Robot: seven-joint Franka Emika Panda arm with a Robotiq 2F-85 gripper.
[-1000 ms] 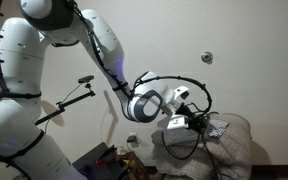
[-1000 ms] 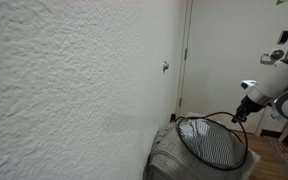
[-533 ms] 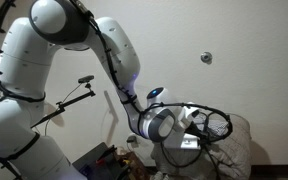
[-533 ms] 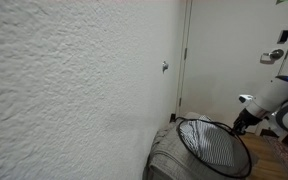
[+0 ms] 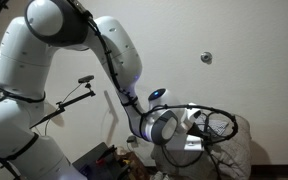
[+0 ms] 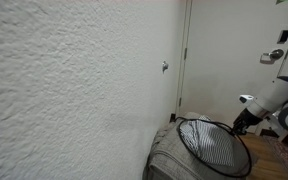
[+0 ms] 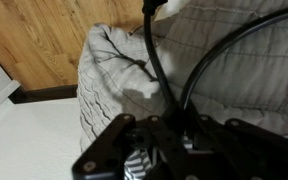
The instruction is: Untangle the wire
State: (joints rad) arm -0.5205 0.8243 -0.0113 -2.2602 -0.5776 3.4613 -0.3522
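In the wrist view the long, thin black wire [image 7: 156, 60] rises from the closed black gripper [image 7: 174, 128] at bottom centre, which pinches it (two strands show). It crosses the grey striped cloth [image 7: 114, 62] and forms a wide loop at lower right in both exterior views.

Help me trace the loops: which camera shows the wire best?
In an exterior view the wire shows as one whole loop over the striped cloth: that is best. In an exterior view with the arm in front, part of the wire is hidden. The wrist view shows only two short strands.
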